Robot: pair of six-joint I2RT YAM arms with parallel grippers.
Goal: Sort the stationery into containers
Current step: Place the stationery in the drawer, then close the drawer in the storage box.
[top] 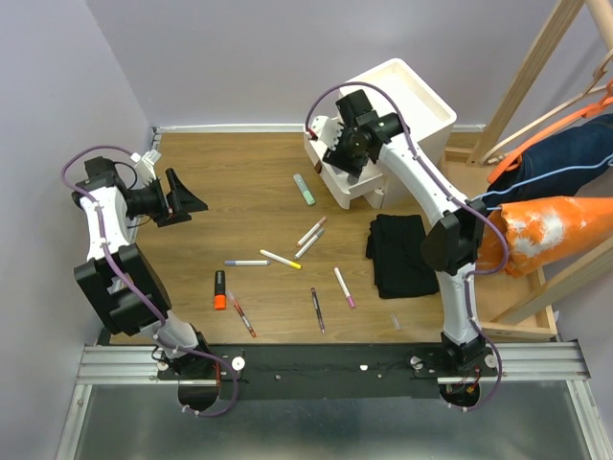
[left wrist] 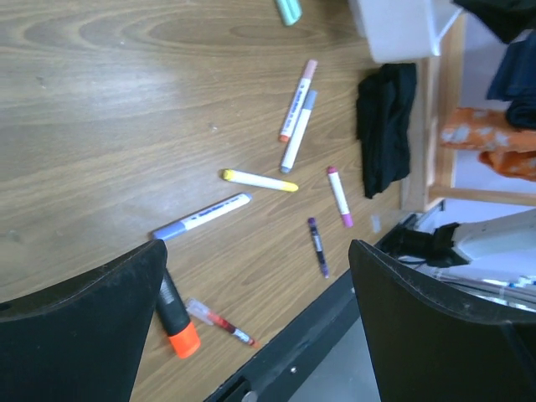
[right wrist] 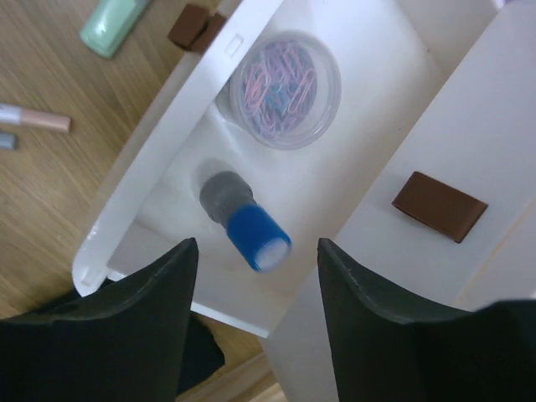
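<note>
Looking down from above, nine pieces lie loose on the wood-grain table (top: 192, 153): seven slim pens (top: 280, 259), one stubby orange highlighter (top: 219, 290) and one pale-green highlighter (top: 305, 189). The left gripper (top: 184, 199) gapes empty, and the right gripper (top: 350, 155) hangs over the pulled-out drawer (top: 352, 195).

The left wrist view shows all nine (green one cropped), well beyond its parted jaws.

At the right wrist, the spread black fingers (right wrist: 126, 335) grip nothing. The smooth cream drawer holds one round clear tub of paper clips (right wrist: 285, 88) and one blue-and-grey cylinder (right wrist: 244, 219), and two brown rectangular handles (right wrist: 439, 205) show.
</note>
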